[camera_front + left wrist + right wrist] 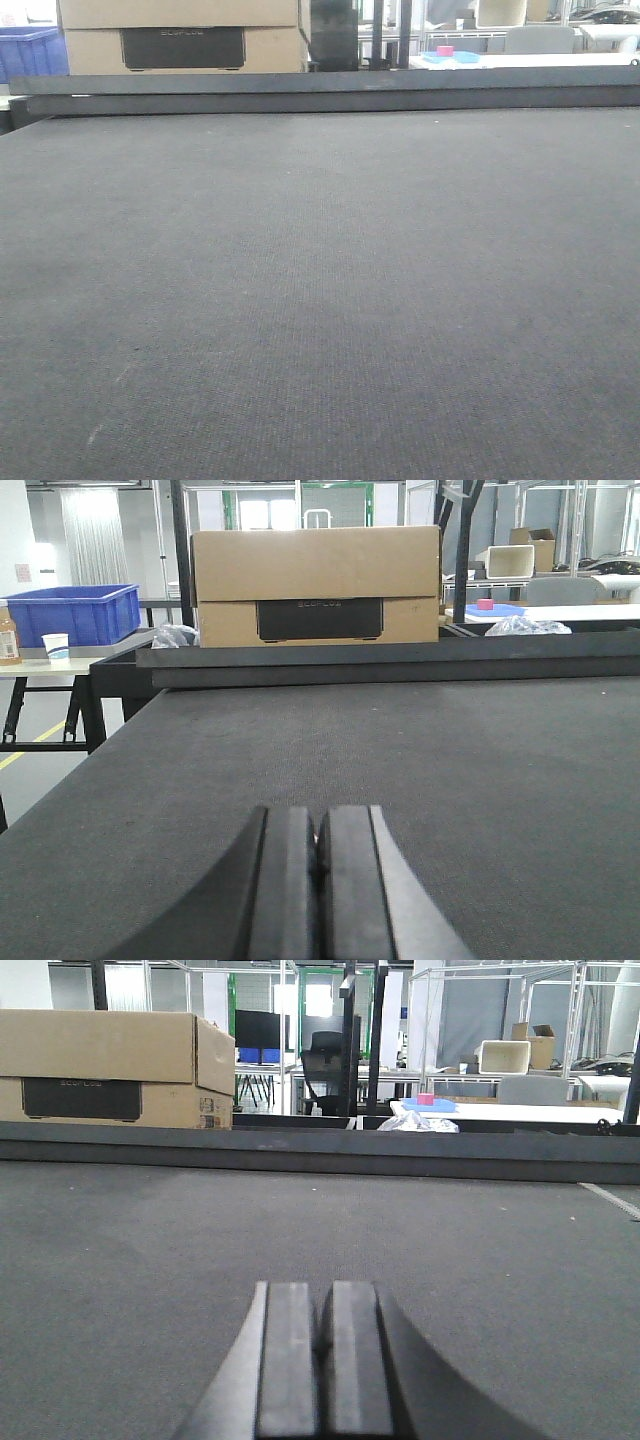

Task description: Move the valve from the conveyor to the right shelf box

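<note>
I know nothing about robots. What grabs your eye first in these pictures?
The dark grey conveyor fills almost every view. A big cardboard box sits beyond its far edge. Low in each wrist view, the left claw and right claw are shut, empty.

I see the dark grey woven conveyor belt (pixel 320 300) lit evenly and softly, its weave crisp in mid-field. Beyond its far edge the background blows out white in patches, while the brown cardboard box (pixel 315 585) there stays sharp.
</note>
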